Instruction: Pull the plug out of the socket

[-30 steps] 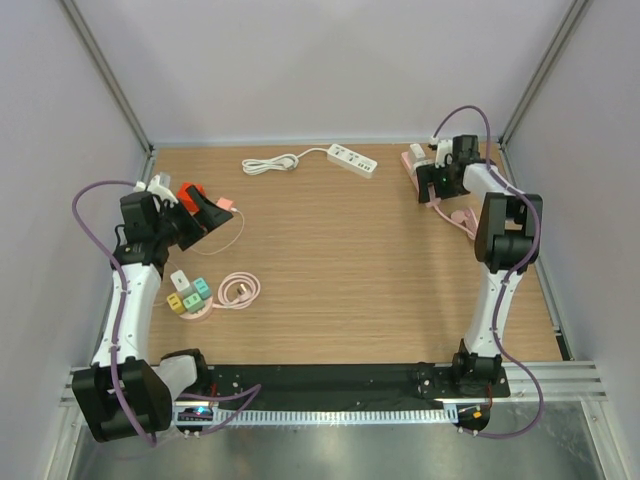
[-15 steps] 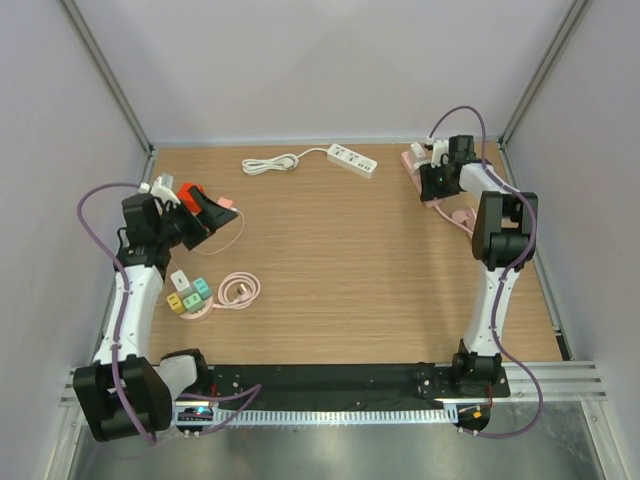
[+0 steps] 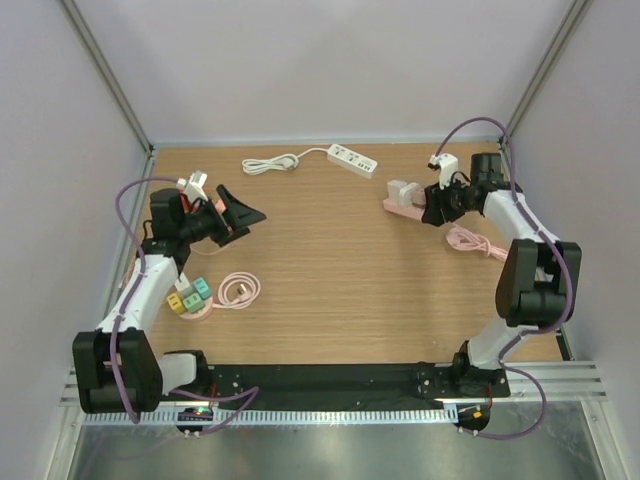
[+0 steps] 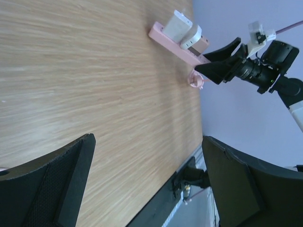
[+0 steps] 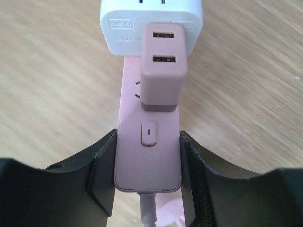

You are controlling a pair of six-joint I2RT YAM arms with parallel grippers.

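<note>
The socket is a pink power strip (image 5: 149, 116) held up off the wooden table by my right gripper. A pink two-port charger plug (image 5: 162, 66) stands in it beside the switch, with a white adapter (image 5: 151, 23) plugged in behind it. My right gripper (image 5: 148, 158) is shut on the strip's switch end, one finger against each long side. From above, the strip (image 3: 398, 207) lies right of centre with the right gripper (image 3: 432, 205) at its cord end. My left gripper (image 3: 240, 212) hangs open and empty over the left side, pointing across the table at the strip (image 4: 165, 40).
A white power strip (image 3: 352, 160) with a coiled cord (image 3: 265, 164) lies at the back. A small round socket with coloured plugs (image 3: 188, 295) and a coiled pink cable (image 3: 240, 290) sit front left. The pink strip's cord (image 3: 470, 240) loops to its right.
My right gripper has shut on the pink strip and drawn it out of the back right corner, nearer and to the left. My left gripper has swung right and stayed open.
</note>
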